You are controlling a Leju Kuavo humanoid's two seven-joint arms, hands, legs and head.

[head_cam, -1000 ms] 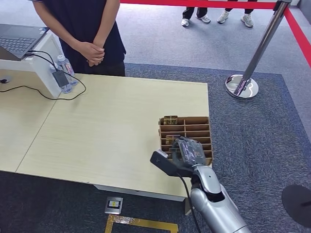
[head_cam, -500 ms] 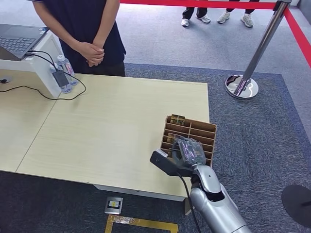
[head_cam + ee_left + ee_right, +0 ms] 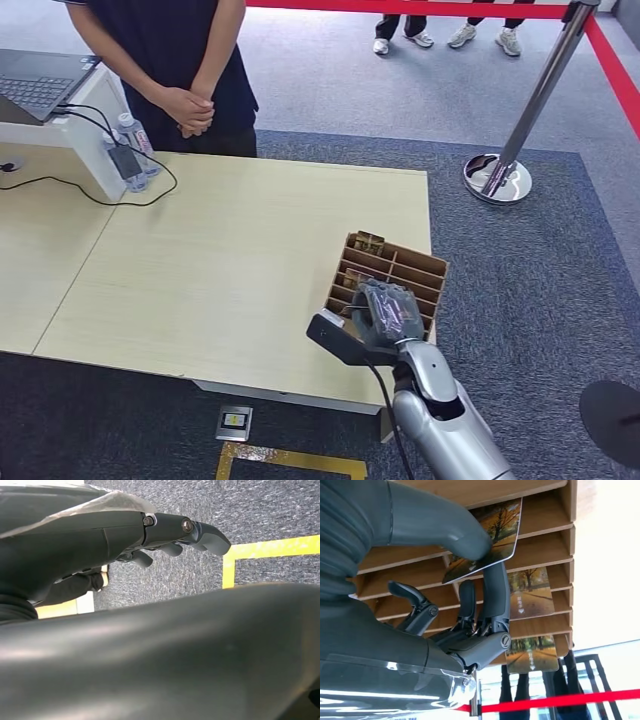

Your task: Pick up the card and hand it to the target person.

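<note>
The right hand (image 3: 386, 312) sits over the wooden slotted card rack (image 3: 411, 268) at the worktop's (image 3: 226, 270) five o'clock corner. In the right wrist view its thumb and fingers (image 3: 497, 597) pinch a card (image 3: 490, 535) printed with autumn trees, the card partly inside a slot. Two more cards (image 3: 529, 600) stand in neighbouring slots. The person (image 3: 181, 60) stands at eleven o'clock, hands clasped. The left hand (image 3: 151, 530) hangs above grey carpet, fingers fairly straight and holding nothing.
</note>
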